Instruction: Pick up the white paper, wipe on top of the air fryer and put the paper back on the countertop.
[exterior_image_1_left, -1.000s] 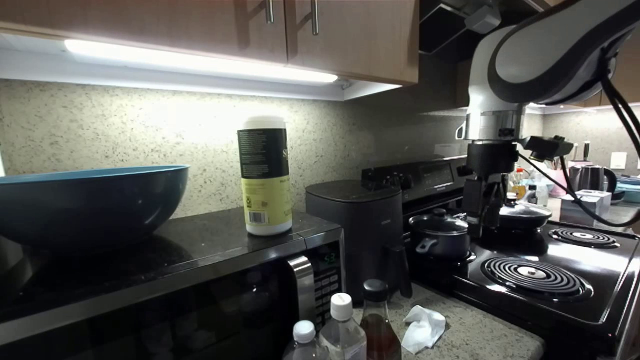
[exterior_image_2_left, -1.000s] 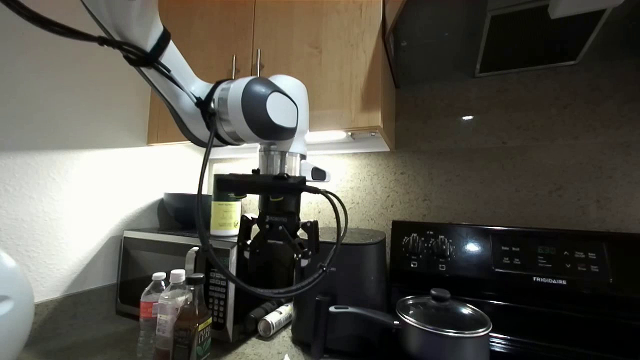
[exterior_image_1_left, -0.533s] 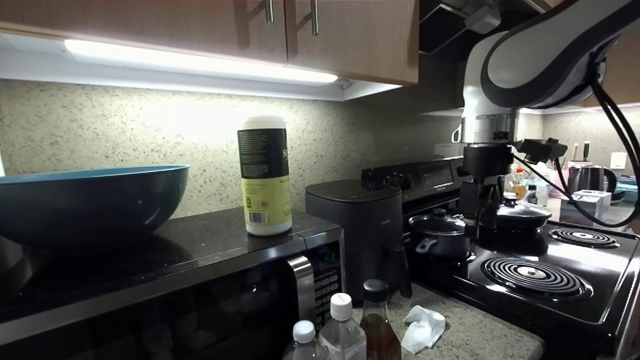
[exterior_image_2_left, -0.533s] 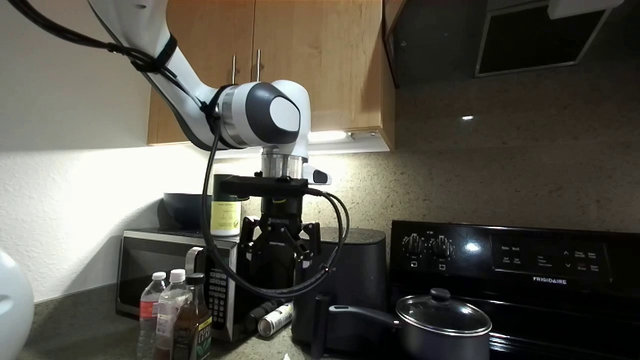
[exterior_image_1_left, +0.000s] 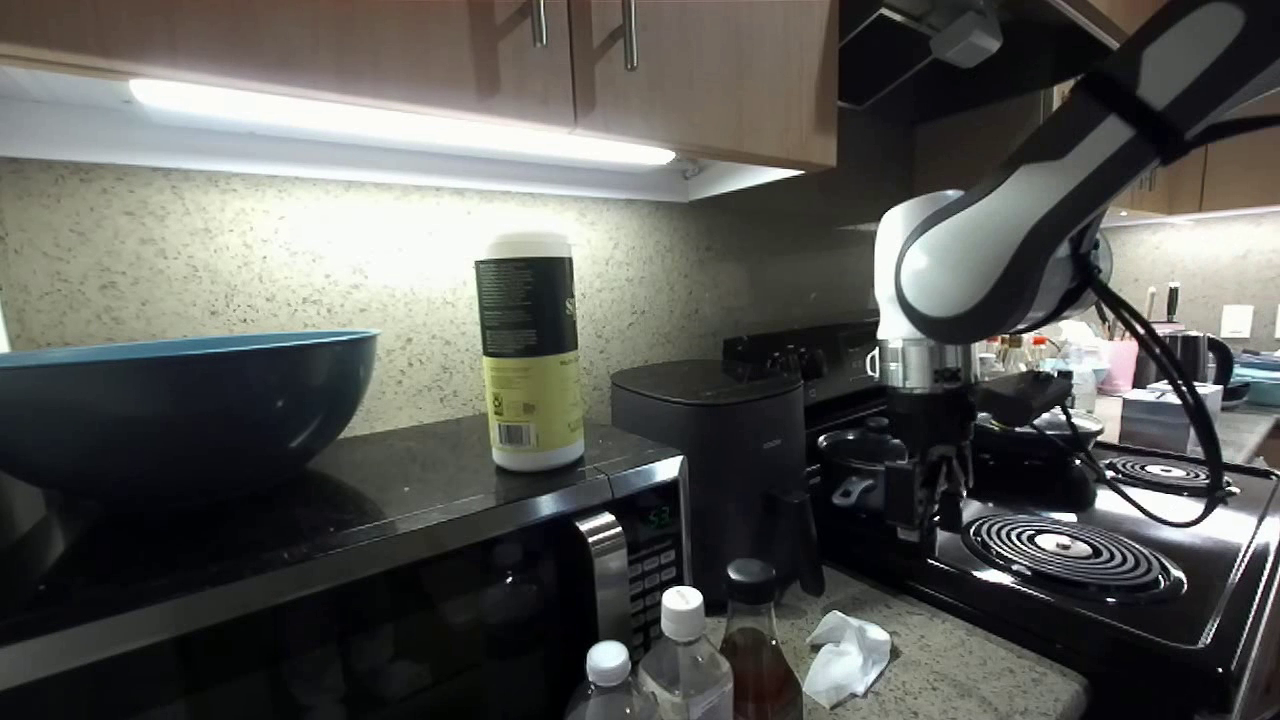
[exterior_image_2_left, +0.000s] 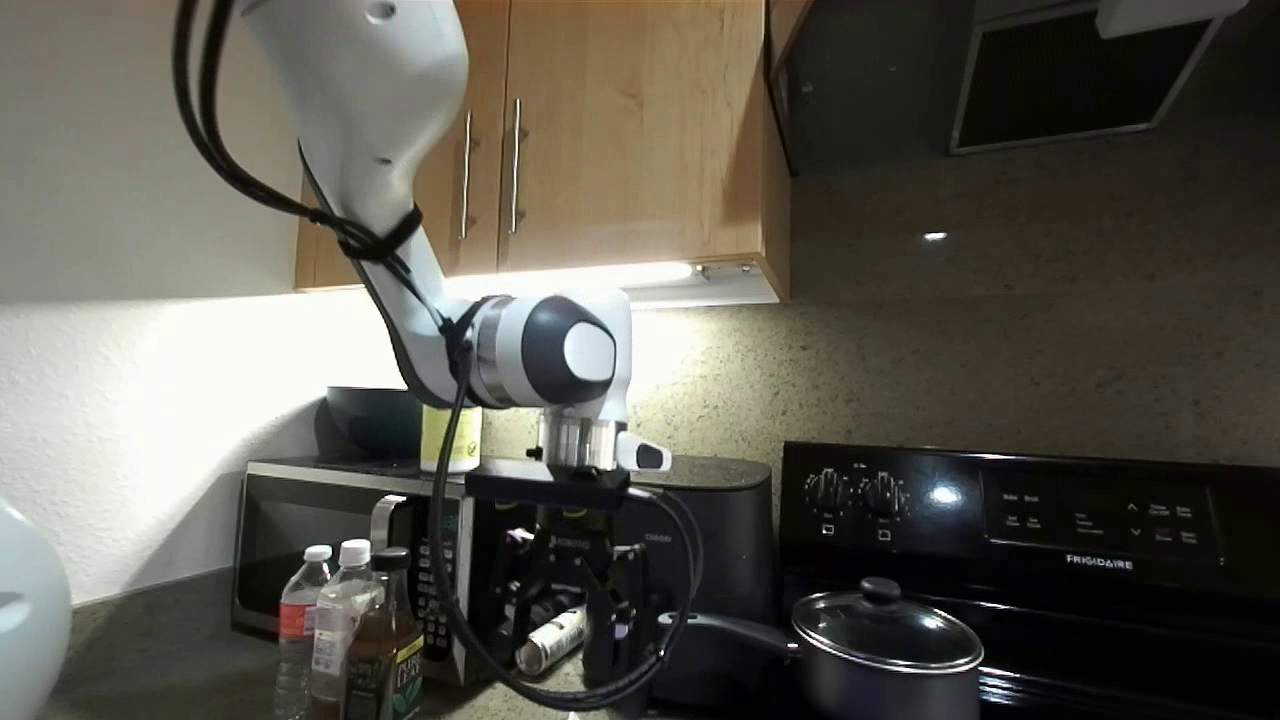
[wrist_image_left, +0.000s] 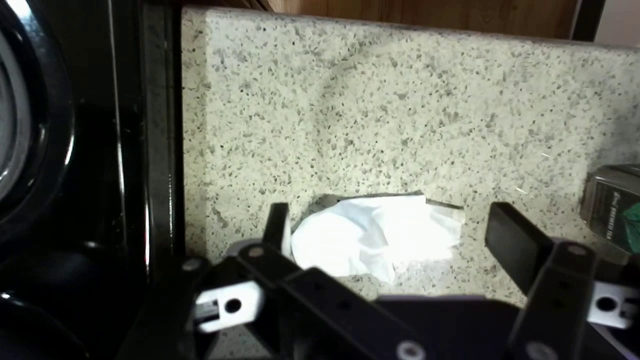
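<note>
The crumpled white paper (wrist_image_left: 340, 240) lies on the speckled table (wrist_image_left: 400, 115), near the black air fryer (exterior_image_1_left: 715, 480), whose inside is hidden. The fingers (wrist_image_left: 517, 245) are released and spread wide, above table height; in the wrist view the paper shows between them. Near the paper stands a capped Pure Leaf tea bottle (exterior_image_2_left: 385, 650) holding dark brown liquid (exterior_image_1_left: 757, 675), beside two white-capped clear bottles (exterior_image_1_left: 690, 675), their fill hard to tell. A saucepan (exterior_image_2_left: 890, 690) with its glass lid (exterior_image_2_left: 885, 635) on sits on the stove (exterior_image_1_left: 1215, 560), contents unclear. On the microwave (exterior_image_1_left: 420, 590) stand a deep blue bowl (exterior_image_1_left: 190, 420) and a yellow-and-black canister (exterior_image_1_left: 533, 350), insides hidden.
</note>
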